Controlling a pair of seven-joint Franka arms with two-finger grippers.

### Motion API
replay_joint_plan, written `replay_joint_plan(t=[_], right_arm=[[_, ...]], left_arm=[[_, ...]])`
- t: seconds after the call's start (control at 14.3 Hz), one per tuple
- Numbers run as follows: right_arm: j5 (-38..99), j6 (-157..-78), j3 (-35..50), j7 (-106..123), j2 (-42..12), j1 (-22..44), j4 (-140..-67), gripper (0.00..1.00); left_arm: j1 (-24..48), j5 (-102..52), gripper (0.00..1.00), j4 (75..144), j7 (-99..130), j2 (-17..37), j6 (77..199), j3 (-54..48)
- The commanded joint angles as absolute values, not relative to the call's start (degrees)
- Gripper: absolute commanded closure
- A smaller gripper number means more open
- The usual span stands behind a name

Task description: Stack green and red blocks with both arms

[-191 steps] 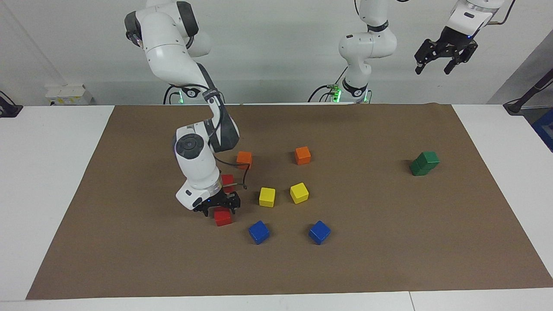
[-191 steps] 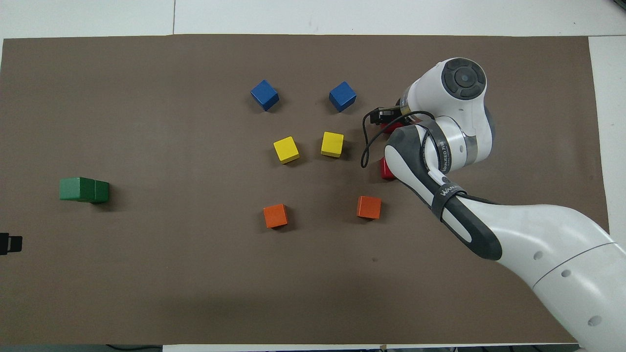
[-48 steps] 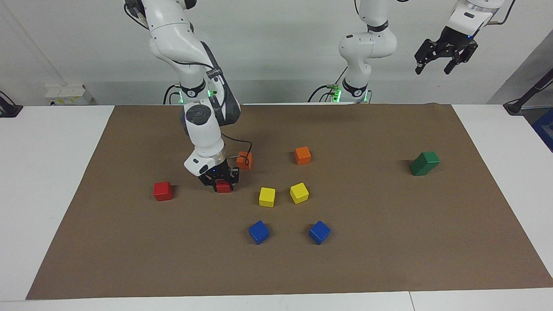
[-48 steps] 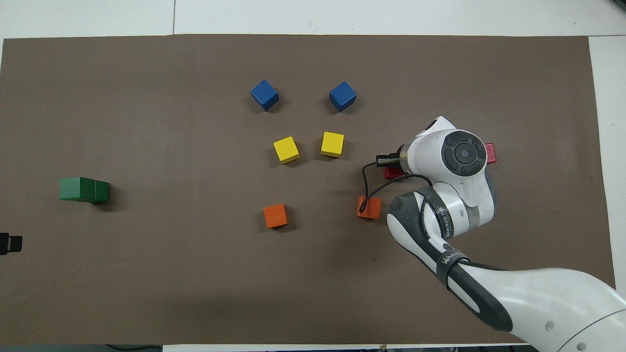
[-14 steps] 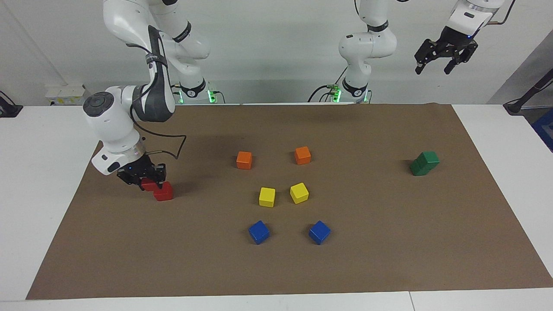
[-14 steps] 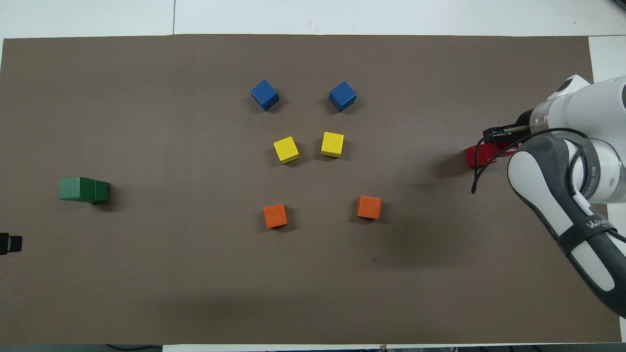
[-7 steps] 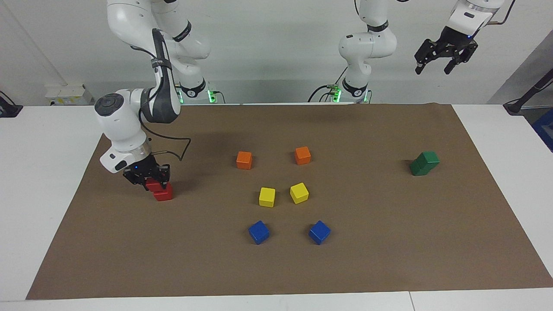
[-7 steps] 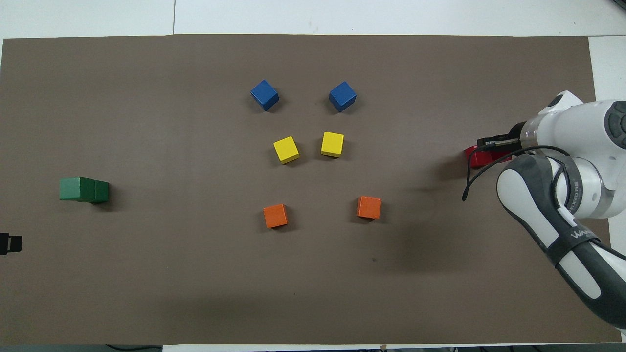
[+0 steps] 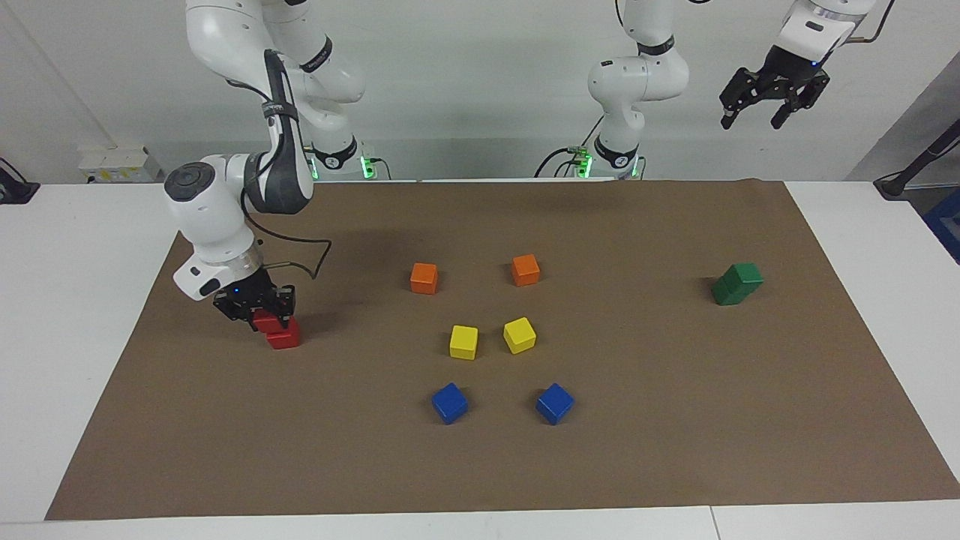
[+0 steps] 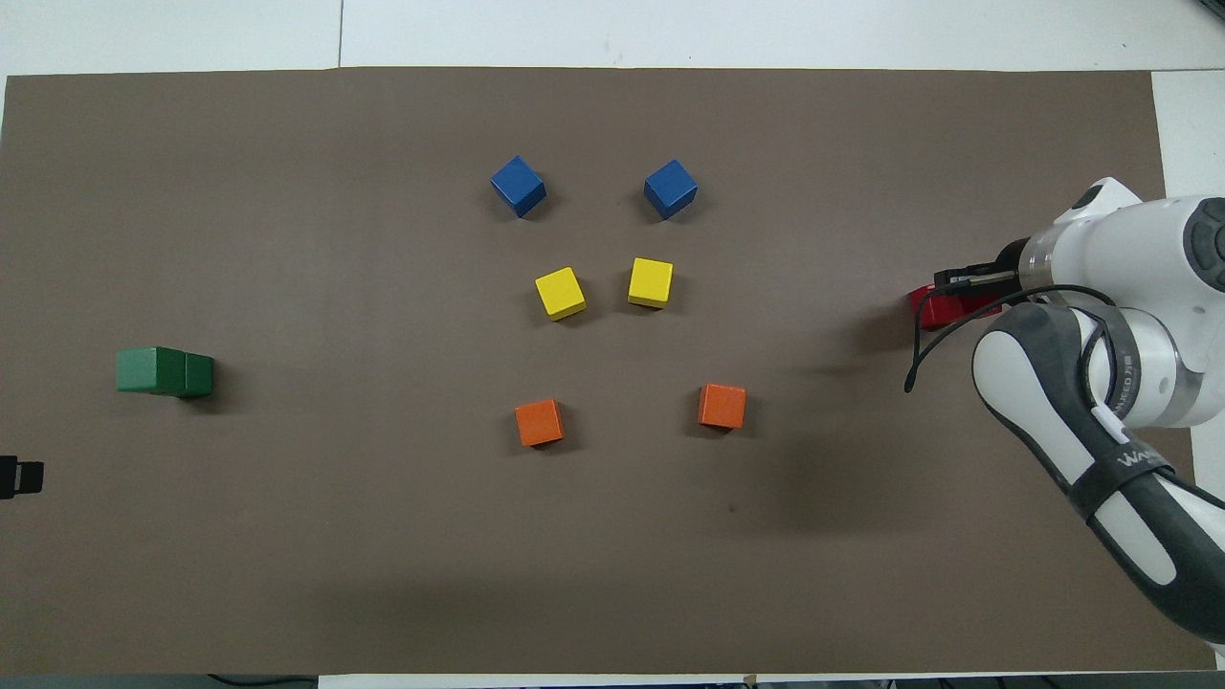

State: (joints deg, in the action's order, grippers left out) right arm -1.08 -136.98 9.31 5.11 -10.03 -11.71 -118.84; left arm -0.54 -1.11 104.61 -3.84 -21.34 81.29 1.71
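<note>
Right arm setting red on red, toward its own end of the table.
Right gripper (image 9: 259, 309) clamped the upper red block (image 9: 266, 322) over the lower red block (image 9: 283, 335); square edges before release. Left gripper (image 9: 761, 105) waited, open; green stack (image 9: 736, 283) done.

Two bright red glossy cubes (image 9: 283, 335), two dark green glossy cubes (image 9: 737, 283), paired orange cubes (image 9: 424, 277), yellow cubes (image 9: 463, 342) and blue cubes (image 9: 449, 403) sit on a plain brown paper mat (image 9: 675, 420); white table (image 9: 67, 285).
</note>
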Motion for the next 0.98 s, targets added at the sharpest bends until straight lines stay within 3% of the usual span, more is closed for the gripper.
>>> replay_joint_plan(t=[0.0,0.7,0.77,0.91], right_arm=[[-0.1,-139.2,10.0,4.7,-8.6,-12.7,-121.1,1.00],[-0.1,-140.8,10.0,4.9,-9.0,-12.7,-122.6,1.00],[-0.1,-140.8,10.0,4.9,-9.0,-12.7,-122.8,0.88],[-0.1,-140.9,10.0,5.1,-9.0,-12.7,-122.8,0.76]], left_arm=[[-0.8,-0.5,0.00,105.0,-3.4,-22.4,80.7,1.4],[-0.8,-0.5,0.00,105.0,-3.3,-22.4,80.7,1.4],[-0.8,-0.5,0.00,105.0,-3.4,-22.4,80.7,1.4],[-0.8,-0.5,0.00,105.0,-3.3,-22.4,80.7,1.4]])
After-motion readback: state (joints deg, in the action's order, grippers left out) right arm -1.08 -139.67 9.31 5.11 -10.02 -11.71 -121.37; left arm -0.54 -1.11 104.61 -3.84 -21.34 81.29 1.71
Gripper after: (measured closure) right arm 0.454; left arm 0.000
